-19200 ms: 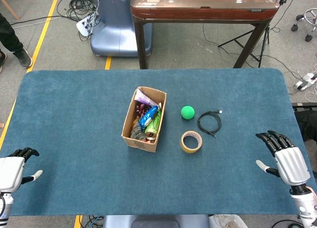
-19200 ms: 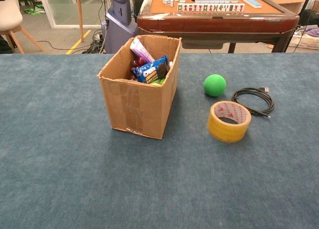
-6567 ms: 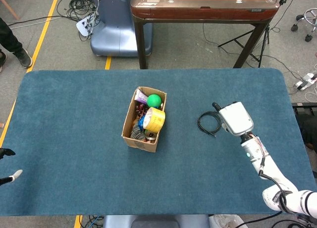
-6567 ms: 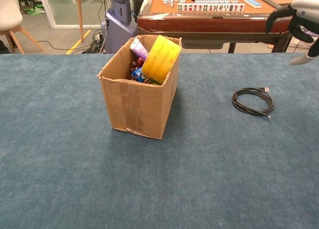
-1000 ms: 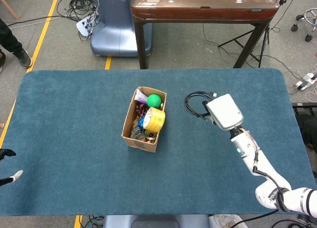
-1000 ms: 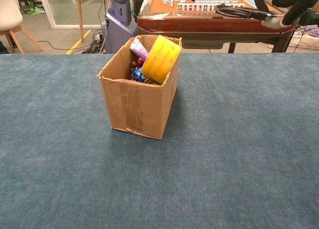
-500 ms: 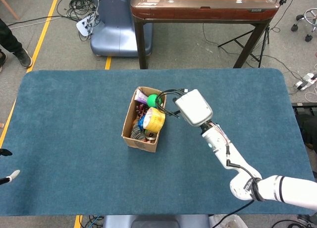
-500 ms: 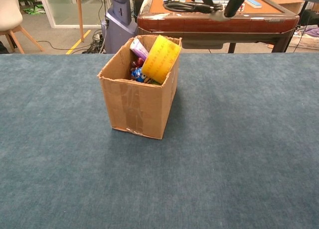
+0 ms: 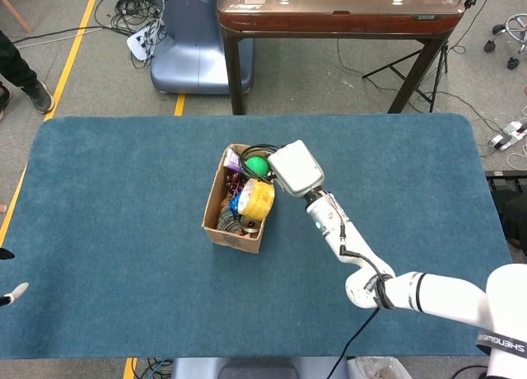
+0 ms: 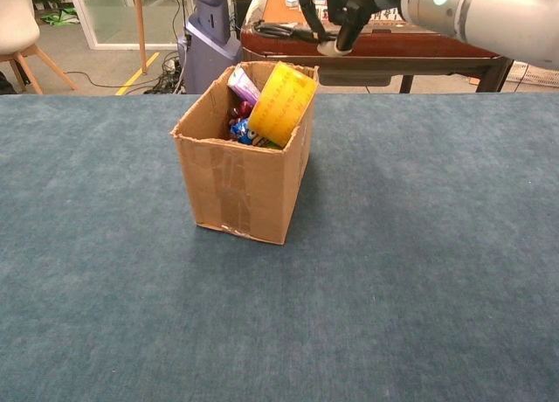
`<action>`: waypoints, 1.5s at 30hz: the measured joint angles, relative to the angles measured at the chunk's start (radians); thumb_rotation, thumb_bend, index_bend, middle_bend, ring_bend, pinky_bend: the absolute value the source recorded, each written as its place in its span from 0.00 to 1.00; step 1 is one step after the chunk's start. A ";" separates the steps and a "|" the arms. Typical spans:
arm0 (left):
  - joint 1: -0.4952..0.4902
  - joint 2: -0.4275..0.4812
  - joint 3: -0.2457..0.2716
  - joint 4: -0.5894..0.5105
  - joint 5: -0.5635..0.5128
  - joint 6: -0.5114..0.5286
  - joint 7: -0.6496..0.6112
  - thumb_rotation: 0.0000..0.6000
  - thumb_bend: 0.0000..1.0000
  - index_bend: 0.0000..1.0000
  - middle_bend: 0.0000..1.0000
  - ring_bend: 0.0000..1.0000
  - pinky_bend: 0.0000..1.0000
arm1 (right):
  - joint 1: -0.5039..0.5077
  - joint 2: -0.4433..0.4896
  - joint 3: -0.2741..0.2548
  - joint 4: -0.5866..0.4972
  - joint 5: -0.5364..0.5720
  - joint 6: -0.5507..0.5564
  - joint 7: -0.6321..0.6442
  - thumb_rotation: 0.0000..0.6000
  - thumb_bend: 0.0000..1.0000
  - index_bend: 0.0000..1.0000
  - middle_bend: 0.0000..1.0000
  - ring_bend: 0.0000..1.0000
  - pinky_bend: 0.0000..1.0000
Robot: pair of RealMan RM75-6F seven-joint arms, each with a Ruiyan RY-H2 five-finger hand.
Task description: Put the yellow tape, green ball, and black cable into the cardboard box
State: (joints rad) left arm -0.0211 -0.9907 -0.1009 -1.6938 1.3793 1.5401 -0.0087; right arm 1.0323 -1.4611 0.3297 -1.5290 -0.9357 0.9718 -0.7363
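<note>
The cardboard box (image 9: 233,238) stands mid-table, and the yellow tape (image 9: 260,198) leans inside against its right wall. The green ball (image 9: 258,166) lies at the box's far end. My right hand (image 9: 294,166) hovers over the box's far right corner and holds the coiled black cable (image 9: 260,150), which hangs over the ball. In the chest view the right hand (image 10: 336,17) holds the cable (image 10: 284,31) above the back rim of the box (image 10: 244,183), behind the tape (image 10: 281,103). Only the spread fingertips of my left hand (image 9: 6,295) show at the left edge, holding nothing.
Snack packets (image 10: 243,87) and a can (image 9: 249,224) fill the rest of the box. The blue felt table (image 9: 123,189) stretches wide on both sides. Beyond its far edge stand a brown mahjong table (image 9: 338,8) and a grey-blue machine base (image 9: 193,49).
My right hand has carried the black cable leftward, from right of the box to above its far end. The box has not moved; the tape and ball have gone from the table into it.
</note>
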 measured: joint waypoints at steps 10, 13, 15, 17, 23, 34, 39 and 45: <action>-0.001 -0.002 0.001 0.000 0.003 -0.002 0.008 1.00 0.07 0.43 0.43 0.41 0.62 | 0.010 -0.029 -0.020 0.062 -0.045 -0.002 0.086 1.00 0.01 0.39 1.00 1.00 1.00; -0.001 -0.002 0.001 0.000 0.003 -0.002 0.009 1.00 0.06 0.43 0.43 0.41 0.62 | 0.007 -0.033 -0.023 0.070 -0.069 0.005 0.117 1.00 0.00 0.31 1.00 1.00 1.00; -0.001 -0.002 0.001 0.000 0.003 -0.002 0.008 1.00 0.07 0.43 0.43 0.41 0.62 | 0.002 -0.032 -0.026 0.071 -0.091 0.014 0.142 1.00 0.00 0.27 1.00 1.00 1.00; -0.001 -0.002 0.001 0.000 0.003 -0.001 0.008 1.00 0.07 0.43 0.43 0.41 0.62 | -0.005 -0.029 -0.028 0.068 -0.117 0.027 0.162 1.00 0.00 0.24 1.00 1.00 1.00; -0.002 -0.004 0.002 0.002 0.002 -0.006 0.014 1.00 0.07 0.43 0.43 0.41 0.62 | -0.053 0.030 -0.047 -0.005 -0.181 0.085 0.193 1.00 0.00 0.23 1.00 1.00 1.00; -0.008 -0.017 0.000 0.006 -0.011 -0.015 0.044 1.00 0.06 0.43 0.43 0.41 0.62 | -0.251 0.316 -0.137 -0.344 -0.180 0.204 0.148 1.00 0.00 0.30 0.71 0.76 0.84; -0.012 -0.023 -0.001 0.011 -0.018 -0.022 0.054 1.00 0.07 0.43 0.43 0.41 0.62 | -0.376 0.400 -0.199 -0.388 -0.267 0.310 0.204 1.00 0.00 0.30 0.57 0.55 0.77; -0.018 -0.036 0.001 0.019 -0.013 -0.028 0.064 1.00 0.07 0.42 0.43 0.41 0.62 | -0.505 0.422 -0.258 -0.379 -0.377 0.446 0.258 1.00 0.00 0.31 0.48 0.41 0.59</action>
State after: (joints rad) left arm -0.0396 -1.0267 -0.1002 -1.6745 1.3666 1.5121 0.0554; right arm 0.5277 -1.0391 0.0715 -1.9080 -1.3125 1.4180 -0.4786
